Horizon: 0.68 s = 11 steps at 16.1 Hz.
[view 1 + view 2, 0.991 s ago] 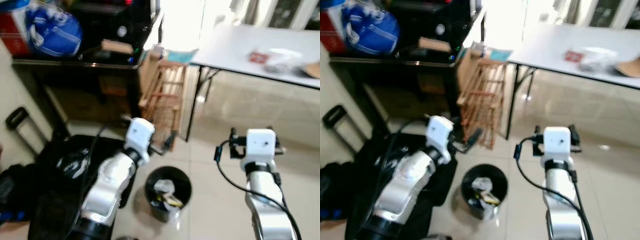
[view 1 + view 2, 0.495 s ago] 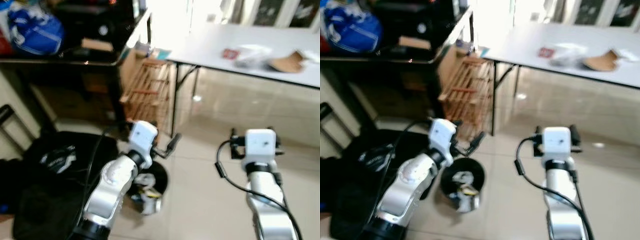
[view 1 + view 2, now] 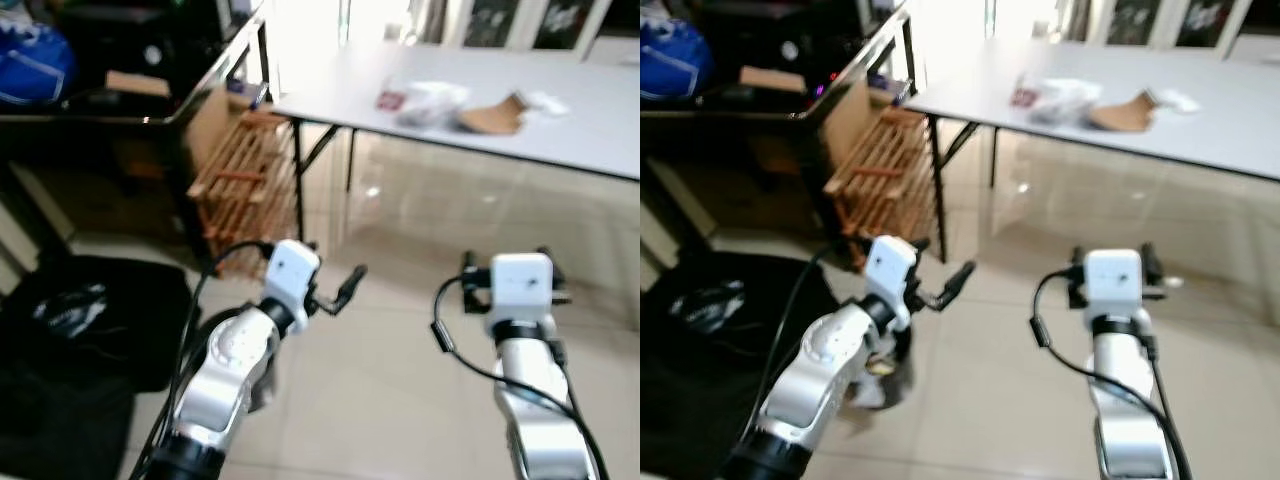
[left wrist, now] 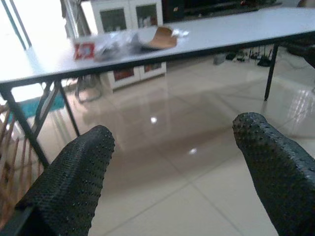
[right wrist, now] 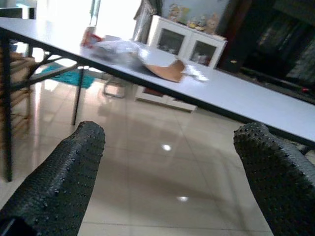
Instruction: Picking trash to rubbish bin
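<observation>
In the left eye view, the white desk [image 3: 560, 120] carries the trash: a red packet [image 3: 389, 99], a crumpled clear bag [image 3: 432, 101] and a brown cardboard scrap [image 3: 492, 115], lying close together well ahead of both arms. A wooden rack [image 3: 245, 185] leans by the desk's legs, and a black bag [image 3: 90, 320] lies on the floor. In the left wrist view, the left hand [image 4: 172, 167] is spread open and empty over the tiles. In the right wrist view, the right hand [image 5: 172, 172] is likewise open, holding nothing.
</observation>
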{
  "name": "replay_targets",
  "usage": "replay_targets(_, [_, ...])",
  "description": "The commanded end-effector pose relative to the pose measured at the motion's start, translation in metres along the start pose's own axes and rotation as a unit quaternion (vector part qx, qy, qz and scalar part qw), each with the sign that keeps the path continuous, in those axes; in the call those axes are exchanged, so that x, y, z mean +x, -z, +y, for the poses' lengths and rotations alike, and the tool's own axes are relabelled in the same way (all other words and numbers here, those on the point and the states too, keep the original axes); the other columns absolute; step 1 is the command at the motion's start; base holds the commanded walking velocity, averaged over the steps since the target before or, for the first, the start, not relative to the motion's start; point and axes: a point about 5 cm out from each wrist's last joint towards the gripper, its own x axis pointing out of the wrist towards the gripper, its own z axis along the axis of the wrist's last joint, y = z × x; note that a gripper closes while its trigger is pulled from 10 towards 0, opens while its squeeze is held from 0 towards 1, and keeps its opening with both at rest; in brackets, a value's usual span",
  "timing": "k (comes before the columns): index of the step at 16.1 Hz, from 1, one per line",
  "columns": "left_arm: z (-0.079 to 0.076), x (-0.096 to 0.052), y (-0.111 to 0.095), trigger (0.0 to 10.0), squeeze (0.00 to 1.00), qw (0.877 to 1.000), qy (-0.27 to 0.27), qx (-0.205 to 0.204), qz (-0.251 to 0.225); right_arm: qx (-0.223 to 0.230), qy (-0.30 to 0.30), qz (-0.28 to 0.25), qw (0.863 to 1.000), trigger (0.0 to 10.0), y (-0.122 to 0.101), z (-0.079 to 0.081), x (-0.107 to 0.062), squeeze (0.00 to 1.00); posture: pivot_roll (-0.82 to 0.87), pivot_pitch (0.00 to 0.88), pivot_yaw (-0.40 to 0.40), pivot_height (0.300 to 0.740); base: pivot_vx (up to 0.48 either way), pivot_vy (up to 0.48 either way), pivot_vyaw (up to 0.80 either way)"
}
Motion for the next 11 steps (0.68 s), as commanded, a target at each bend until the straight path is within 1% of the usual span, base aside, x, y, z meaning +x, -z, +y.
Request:
replay_targets(1, [0.0074, -0.0034, 0.0037, 10.0, 0.0, 1.0, -0.011, 0.006, 0.01, 0.006, -0.009, -0.005, 1.0, 10.0, -0.0043, 0.0056, 0.0004, 0.0, -0.05, 0.062, 0.028, 0.74, 0.0, -0.465, 0.0])
replay_targets(8, [0.0086, -0.0023, 0.0048, 10.0, 0.0, 1.0, -0.013, 0.008, 0.012, 0.002, -0.01, -0.009, 1.0, 10.0, -0.0058, 0.0082, 0.0012, 0.0, -0.05, 0.061, 0.029, 0.74, 0.0, -0.455, 0.0])
replay_targets(9, [0.0094, -0.0024, 0.0046, 10.0, 0.0, 1.0, -0.017, -0.001, 0.008, 0.002, -0.009, -0.009, 1.0, 10.0, -0.0057, 0.0076, 0.0013, 0.0, -0.06, 0.06, 0.028, 0.74, 0.0, 0.0, 0.0])
replay_targets(11, [0.011, -0.0032, 0.0052, 10.0, 0.0, 1.0, -0.02, 0.007, 0.006, 0.001, -0.007, -0.009, 1.0, 10.0, -0.0056, 0.0067, 0.0014, 0.0, -0.06, 0.06, 0.028, 0.74, 0.0, 0.0, 0.0])
